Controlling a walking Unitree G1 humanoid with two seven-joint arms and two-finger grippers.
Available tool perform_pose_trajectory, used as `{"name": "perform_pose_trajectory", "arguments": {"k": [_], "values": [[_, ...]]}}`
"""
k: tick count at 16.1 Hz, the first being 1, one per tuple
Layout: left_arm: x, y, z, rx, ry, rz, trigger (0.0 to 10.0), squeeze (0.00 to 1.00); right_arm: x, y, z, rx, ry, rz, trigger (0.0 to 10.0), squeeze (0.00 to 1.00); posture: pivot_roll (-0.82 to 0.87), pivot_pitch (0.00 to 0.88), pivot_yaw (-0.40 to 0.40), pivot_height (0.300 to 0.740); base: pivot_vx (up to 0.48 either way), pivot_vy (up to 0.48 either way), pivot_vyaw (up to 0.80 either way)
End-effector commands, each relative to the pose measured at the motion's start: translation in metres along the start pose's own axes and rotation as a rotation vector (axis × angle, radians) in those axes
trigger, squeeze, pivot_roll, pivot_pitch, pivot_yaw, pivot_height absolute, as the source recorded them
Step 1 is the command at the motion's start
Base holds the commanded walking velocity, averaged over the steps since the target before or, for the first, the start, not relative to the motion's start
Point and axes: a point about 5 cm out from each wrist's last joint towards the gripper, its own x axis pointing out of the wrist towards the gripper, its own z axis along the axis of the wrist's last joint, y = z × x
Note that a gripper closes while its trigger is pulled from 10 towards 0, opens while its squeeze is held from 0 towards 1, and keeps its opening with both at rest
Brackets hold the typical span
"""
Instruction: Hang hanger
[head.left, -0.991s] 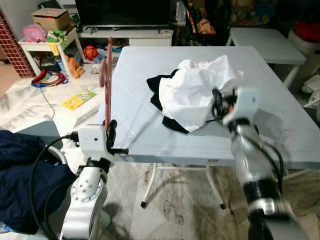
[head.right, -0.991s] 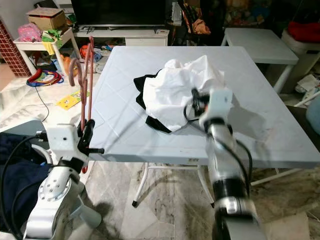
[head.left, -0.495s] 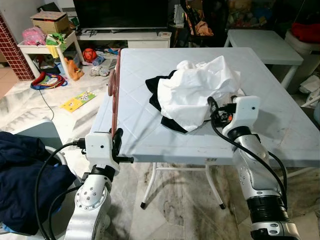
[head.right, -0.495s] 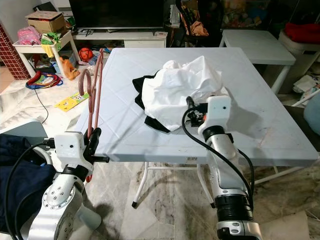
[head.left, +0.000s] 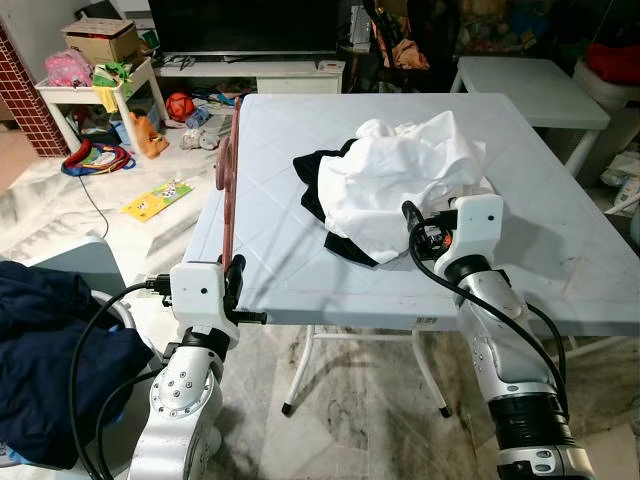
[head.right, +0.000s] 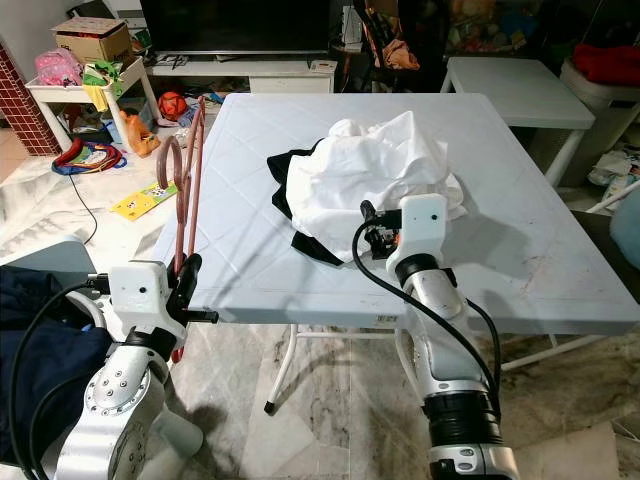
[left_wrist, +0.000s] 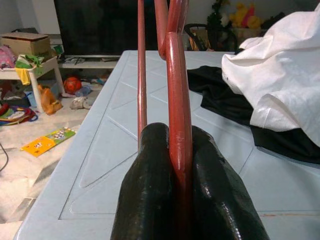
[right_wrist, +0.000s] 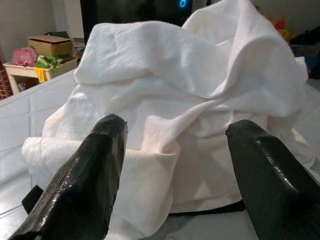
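Left wrist view: my left tool (left_wrist: 182, 165) clamps the hanger (left_wrist: 172, 75) upright; right wrist view: my right tool (right_wrist: 175, 170) gapes before the shirt (right_wrist: 200, 90), ready to grab.

Bright, even indoor light; sharp views, soft shadows, bg dim.

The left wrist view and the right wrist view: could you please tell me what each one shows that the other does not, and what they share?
The left wrist view alone shows the red hanger clamped upright between the left gripper fingers, plus the black garment spread flat on the table.

The right wrist view alone shows the right gripper, its fingers spread wide, facing the cloth from close by without touching it.

Both show the white garment heaped on the pale table and the cardboard box in the background.
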Motion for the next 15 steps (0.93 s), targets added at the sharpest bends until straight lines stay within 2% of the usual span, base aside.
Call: {"name": "perform_pose_trajectory", "arguments": {"k": [1, 3, 7, 15], "values": [[0.002, 0.001, 0.007, 0.008, -0.024, -0.005, 10.0, 0.0, 0.0, 0.001, 0.006, -0.012, -0.015, 0.009, 10.0, 0.0, -0.06, 0.0, 0.016, 0.74, -0.251, 0.0, 0.0], [0.002, 0.0, 0.006, 0.008, -0.023, -0.007, 10.0, 0.0, -0.003, 0.002, 0.001, 0.036, 0.002, 0.047, 10.0, 0.0, -0.07, 0.0, 0.016, 0.74, -0.247, 0.0, 0.0], [-0.001, 0.004, -0.001, 0.006, 0.005, 0.003, 10.0, 0.0, -0.012, 0.003, -0.019, 0.023, 0.069, 0.054, 10.0, 0.0, -0.07, 0.0, 0.02, 0.74, -0.247, 0.0, 0.0], [0.003, 0.004, -0.003, 0.012, 0.015, -0.006, 10.0, 0.0, -0.013, 0.001, -0.025, 0.021, 0.092, 0.061, 10.0, 0.0, -0.07, 0.0, 0.028, 0.74, -0.247, 0.0, 0.0]]}}
